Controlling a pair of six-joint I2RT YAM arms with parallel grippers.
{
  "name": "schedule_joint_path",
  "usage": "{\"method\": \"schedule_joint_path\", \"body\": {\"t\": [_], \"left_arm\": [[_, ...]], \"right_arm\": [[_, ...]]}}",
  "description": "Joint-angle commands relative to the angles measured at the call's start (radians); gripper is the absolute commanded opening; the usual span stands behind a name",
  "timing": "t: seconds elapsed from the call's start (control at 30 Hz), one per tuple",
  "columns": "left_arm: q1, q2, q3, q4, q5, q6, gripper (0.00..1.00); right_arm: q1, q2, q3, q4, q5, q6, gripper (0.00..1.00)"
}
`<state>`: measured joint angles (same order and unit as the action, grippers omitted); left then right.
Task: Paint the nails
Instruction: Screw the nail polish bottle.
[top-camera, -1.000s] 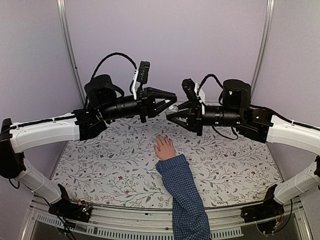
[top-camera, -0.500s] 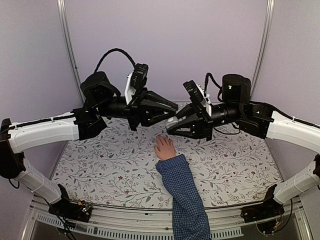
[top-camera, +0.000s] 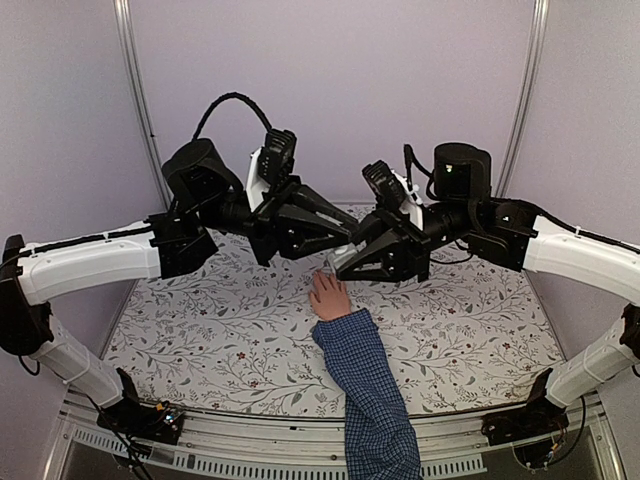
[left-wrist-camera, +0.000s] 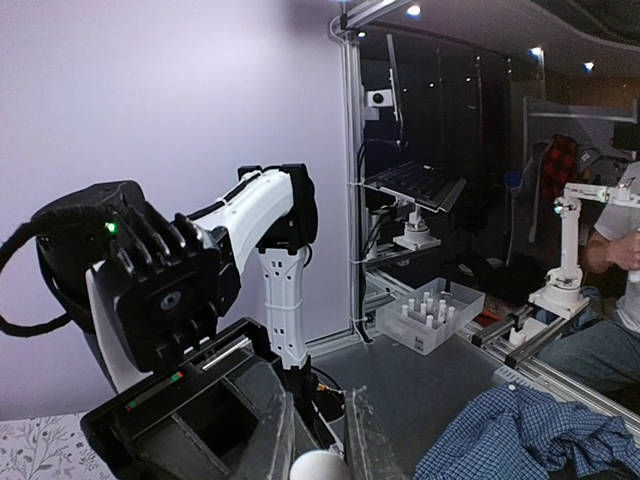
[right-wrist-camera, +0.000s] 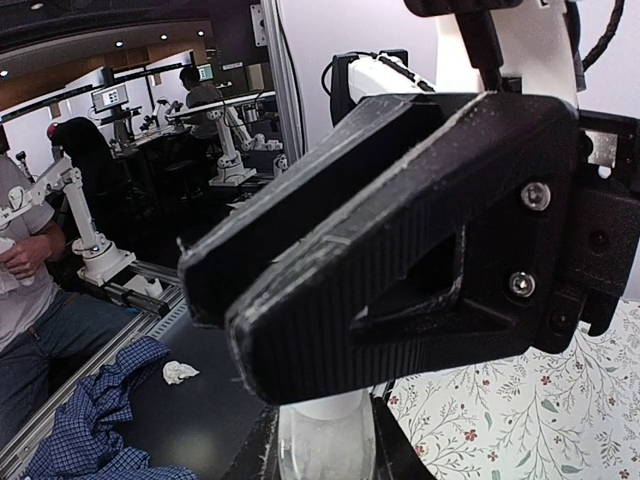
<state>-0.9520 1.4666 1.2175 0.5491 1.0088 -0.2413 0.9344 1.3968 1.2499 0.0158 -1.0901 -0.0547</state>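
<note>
Both arms have tipped down toward the one hand (top-camera: 329, 296) at the table's (top-camera: 200, 330) centre. Left end effector (top-camera: 352, 238) pinches one white cap (left-wrist-camera: 320, 466); right end effector (top-camera: 335, 265) pinches one pale bottle (right-wrist-camera: 322, 440). Nails (top-camera: 322, 277), too small to count, sit at the hand's 12 o'clock end, just under both tips.

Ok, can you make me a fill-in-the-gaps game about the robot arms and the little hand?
1. ____ robot arms reach over the leafy-patterned table.
2. The small hand pokes out of a blue checked ____.
3. The left gripper and the right gripper are both ____: the left on a small white round thing, the right on a whitish bottle-like thing.

Missing words: Two; sleeve; shut.
</note>
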Motion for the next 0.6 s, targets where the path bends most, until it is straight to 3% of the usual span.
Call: {"method": "schedule_joint_path", "body": {"t": [0.0, 0.1, 0.47, 0.57], "left_arm": [[0.02, 0.046, -0.03, -0.167, -0.071, 0.021, 0.0], [0.027, 0.032, -0.03, -0.171, -0.093, 0.02, 0.04], [0.071, -0.104, -0.085, -0.164, -0.222, 0.016, 0.43], [0.081, -0.155, -0.124, -0.123, -0.277, -0.004, 0.48]], "right_arm": [[0.031, -0.041, 0.044, 0.171, -0.111, -0.017, 0.0], [0.029, -0.046, 0.037, 0.171, -0.093, -0.02, 0.0], [0.011, -0.062, 0.007, 0.156, 0.039, -0.017, 0.0], [0.011, -0.059, 0.014, 0.138, 0.122, -0.016, 0.0]]}}
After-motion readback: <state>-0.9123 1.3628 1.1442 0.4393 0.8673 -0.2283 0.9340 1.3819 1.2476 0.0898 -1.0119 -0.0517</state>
